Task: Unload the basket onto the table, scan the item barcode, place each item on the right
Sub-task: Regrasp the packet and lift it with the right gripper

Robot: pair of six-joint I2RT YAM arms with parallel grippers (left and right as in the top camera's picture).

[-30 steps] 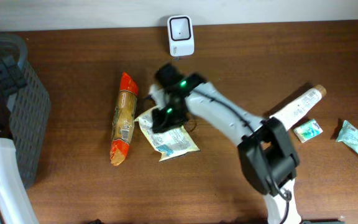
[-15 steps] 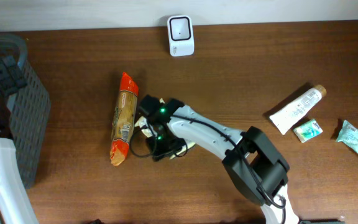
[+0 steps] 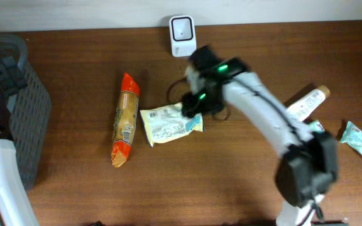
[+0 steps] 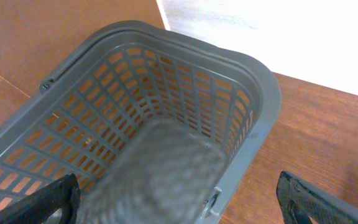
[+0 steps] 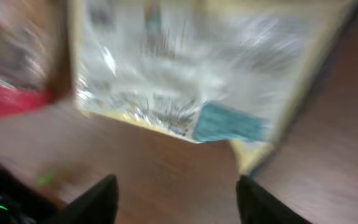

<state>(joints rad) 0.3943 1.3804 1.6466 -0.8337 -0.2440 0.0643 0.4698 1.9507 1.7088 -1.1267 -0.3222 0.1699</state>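
A flat yellow-and-white pouch (image 3: 168, 123) lies on the brown table below the white barcode scanner (image 3: 182, 28), which stands at the back edge. My right gripper (image 3: 193, 107) hovers at the pouch's right end, apart from it. The right wrist view is blurred: the pouch (image 5: 197, 68) fills the top, and the gripper (image 5: 178, 199) is open over bare wood with nothing between its fingers. I cannot make out a barcode. My left gripper (image 4: 179, 208) stands wide open above the grey basket (image 4: 253, 93), holding nothing.
An orange snack pack (image 3: 124, 119) lies left of the pouch. A white tube (image 3: 307, 103) and two small green packets (image 3: 360, 139) lie at the right. The grey basket (image 3: 27, 113) stands at the left edge under the left arm.
The right gripper has opened, let go of the pouch and swung up and right from its lower left. The pouch has turned and now lies flat. The left arm has not moved.
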